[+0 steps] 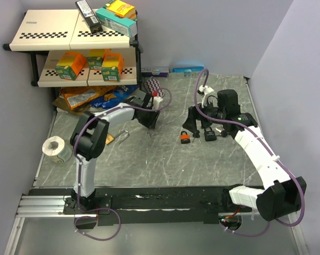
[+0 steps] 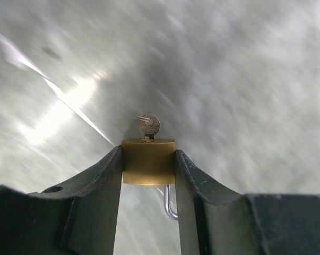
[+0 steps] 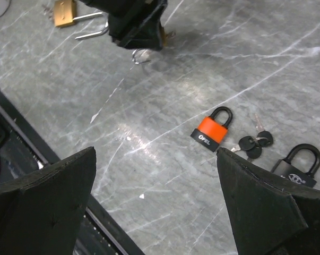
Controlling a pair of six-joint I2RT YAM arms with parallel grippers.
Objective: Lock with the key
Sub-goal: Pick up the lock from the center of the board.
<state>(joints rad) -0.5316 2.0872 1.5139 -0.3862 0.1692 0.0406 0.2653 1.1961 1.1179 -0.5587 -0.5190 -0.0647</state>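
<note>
On a grey marbled bench, the left fingers clamp a brass padlock with its key inserted; the right fingers, apart, likely must come turn it

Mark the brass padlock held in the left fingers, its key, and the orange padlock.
brass padlock point(image 2: 148, 161): left wrist view, centre of the brass body.
key point(image 2: 148, 126): left wrist view, round head.
orange padlock point(image 3: 211, 130): right wrist view, orange body.

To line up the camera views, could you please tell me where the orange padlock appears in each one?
Top external: orange padlock mid-frame, right of the left gripper.
Left wrist: not in view.
Right wrist: orange padlock right of centre.
Shared landmark: the left gripper, visible in all three.
</note>
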